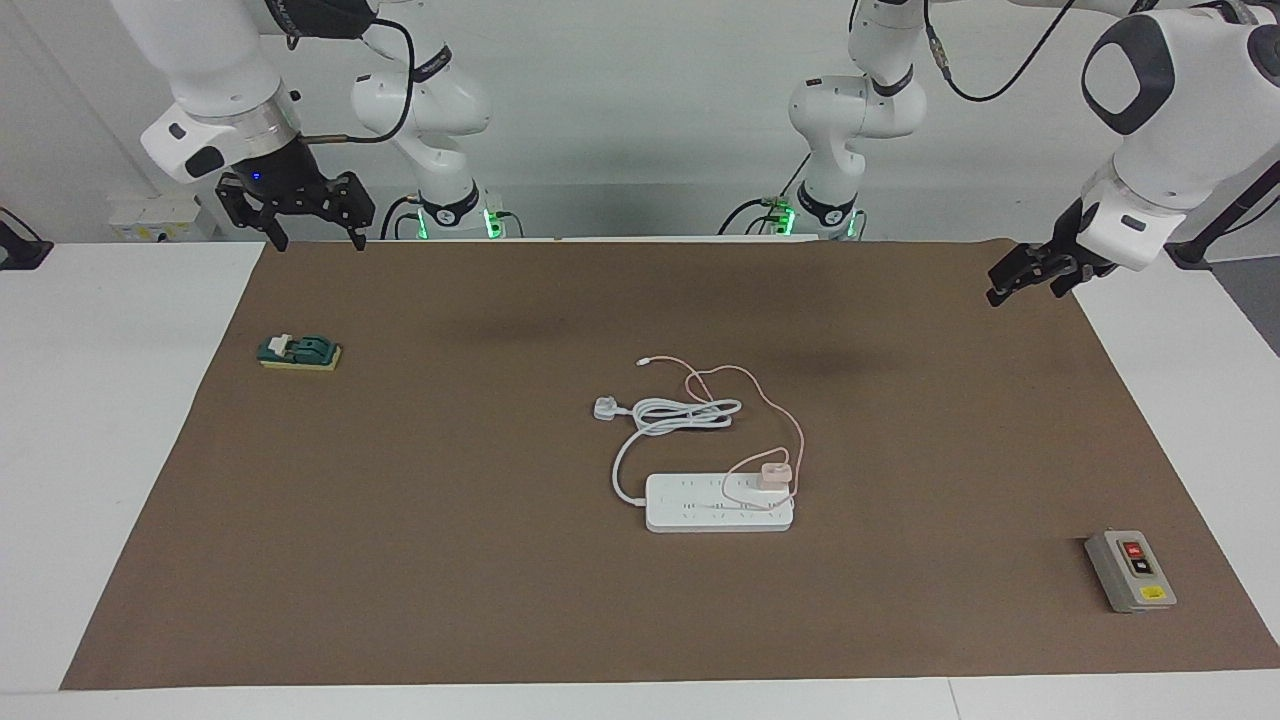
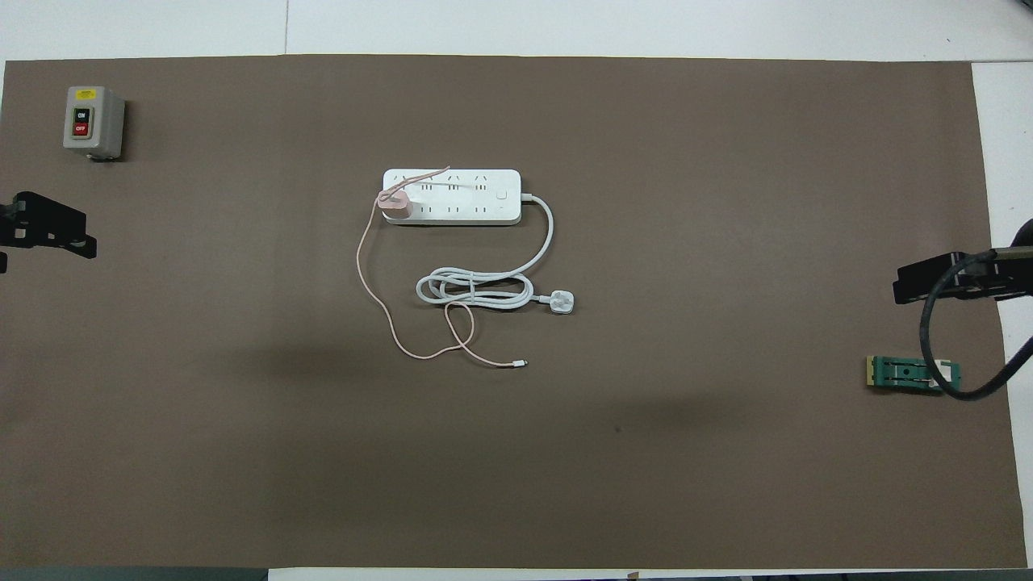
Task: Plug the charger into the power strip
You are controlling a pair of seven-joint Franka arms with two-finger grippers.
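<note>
The white power strip (image 1: 700,510) (image 2: 460,211) lies mid-table on the brown mat. The pale pink charger (image 1: 773,473) (image 2: 395,206) stands on the strip's top, at its end toward the left arm's end of the table, with its prongs hidden. Its thin pink cable (image 1: 795,425) (image 2: 365,266) loops over the strip and trails nearer to the robots. My right gripper (image 1: 315,225) (image 2: 944,282) is open and empty, raised over the mat's edge at the right arm's end. My left gripper (image 1: 1030,272) (image 2: 48,230) hangs raised over the mat's edge at the left arm's end, holding nothing.
The strip's thick white cord lies coiled nearer to the robots and ends in a white three-pin plug (image 1: 605,407) (image 2: 562,303). A grey box with red and black buttons (image 1: 1130,570) (image 2: 93,121) sits at the left arm's end. A small green block (image 1: 300,352) (image 2: 908,374) sits at the right arm's end.
</note>
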